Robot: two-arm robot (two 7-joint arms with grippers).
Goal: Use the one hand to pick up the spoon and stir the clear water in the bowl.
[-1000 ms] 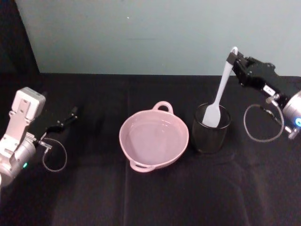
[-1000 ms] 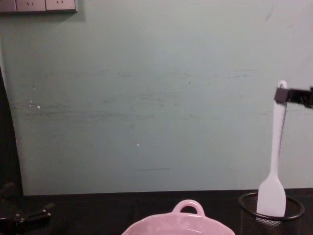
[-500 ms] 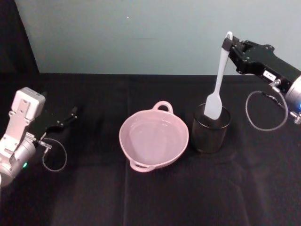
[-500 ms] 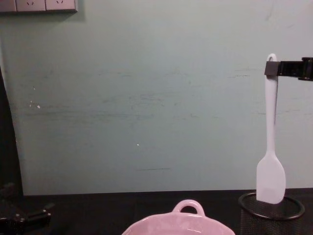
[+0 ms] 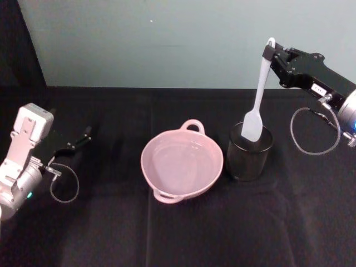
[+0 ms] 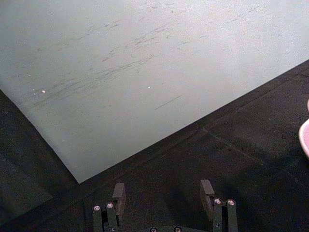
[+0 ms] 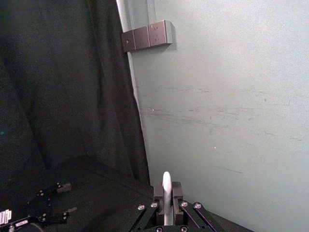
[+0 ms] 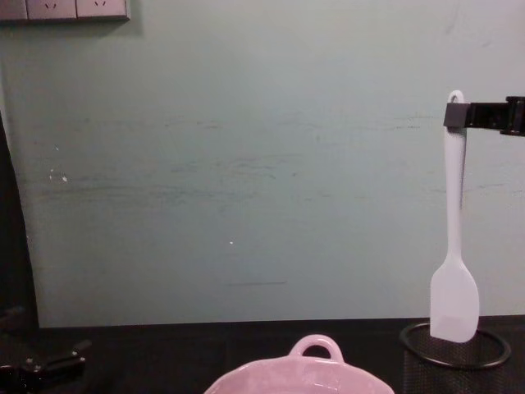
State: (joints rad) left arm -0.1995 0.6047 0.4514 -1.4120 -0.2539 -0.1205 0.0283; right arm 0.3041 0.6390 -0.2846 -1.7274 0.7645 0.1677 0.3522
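Note:
My right gripper is shut on the top of the white spoon's handle and holds it nearly upright. The spoon hangs with its broad end just at the rim of the black mesh cup. In the right wrist view the handle end stands between the closed fingers. The pink bowl sits left of the cup at the table's middle, with clear water in it. My left gripper is held open above the cloth at far left, nothing between its fingers.
A black cloth covers the table, with a pale green wall behind. The mesh cup stands close to the bowl's right side. The bowl's looped handle points toward the wall. A wall socket strip is at upper left.
My right gripper has lifted the spoon up out of the mesh cup and brought it more upright; over the last half second it has barely moved. The left arm has stayed still.

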